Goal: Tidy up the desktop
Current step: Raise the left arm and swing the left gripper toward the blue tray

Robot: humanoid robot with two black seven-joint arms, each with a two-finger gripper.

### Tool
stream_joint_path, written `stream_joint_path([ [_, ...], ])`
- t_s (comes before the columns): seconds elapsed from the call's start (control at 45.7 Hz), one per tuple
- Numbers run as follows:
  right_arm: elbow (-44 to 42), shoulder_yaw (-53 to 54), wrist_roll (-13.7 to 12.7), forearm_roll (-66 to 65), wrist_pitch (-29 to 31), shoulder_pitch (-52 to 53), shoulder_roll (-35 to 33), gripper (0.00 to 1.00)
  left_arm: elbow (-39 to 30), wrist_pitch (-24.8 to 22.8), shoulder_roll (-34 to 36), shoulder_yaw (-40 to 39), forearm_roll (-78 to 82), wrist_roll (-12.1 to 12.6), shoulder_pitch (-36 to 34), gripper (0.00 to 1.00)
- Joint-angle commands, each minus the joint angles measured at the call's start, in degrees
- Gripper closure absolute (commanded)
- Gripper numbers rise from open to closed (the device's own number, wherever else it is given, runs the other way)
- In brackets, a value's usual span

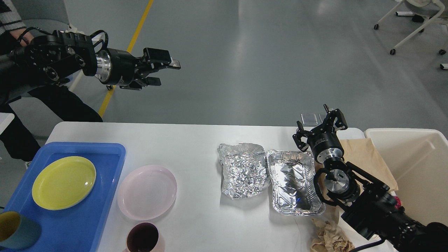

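Note:
The white desktop (196, 140) holds a pink plate (147, 191), a dark-lined cup (142, 238) at the front edge, a crumpled foil sheet (243, 169) and an empty foil tray (294, 182) beside it. A blue tray (105, 210) at the left holds a yellow plate (64, 182) and a teal cup (15, 229). My left gripper (167, 72) is open and empty, held high beyond the table's far left edge. My right gripper (316, 120) is open and empty, above the far edge just behind the foil tray.
A cream bin (409, 140) stands at the right. A brown paper sheet (364, 154) lies next to it, and crumpled brown paper (327, 236) lies at the front right. A person in dark clothes (21, 115) stands at the far left. Office chairs (416, 21) stand at the far right.

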Motion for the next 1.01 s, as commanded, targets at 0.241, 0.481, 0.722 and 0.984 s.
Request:
stream_joint_path([
  [0.241,0.0,0.0,0.0,0.0,-0.1,0.0,-0.1,0.0,-10.8,0.0,-2.2,6.1,0.0,0.0,-7.0,0.04],
  [0.481,0.0,0.0,0.0,0.0,0.0,0.0,0.0,0.0,-11.0,0.0,-2.3,8.1,0.0,0.0,-9.9,0.04],
  [0.722,0.0,0.0,0.0,0.0,0.0,0.0,-0.1,0.0,-11.0,0.0,-3.1,8.1,0.0,0.0,-9.5,0.04],
  [0.984,0.0,0.0,0.0,0.0,0.0,0.0,0.0,0.0,-11.0,0.0,-3.4,8.1,0.0,0.0,-8.4,0.04],
])
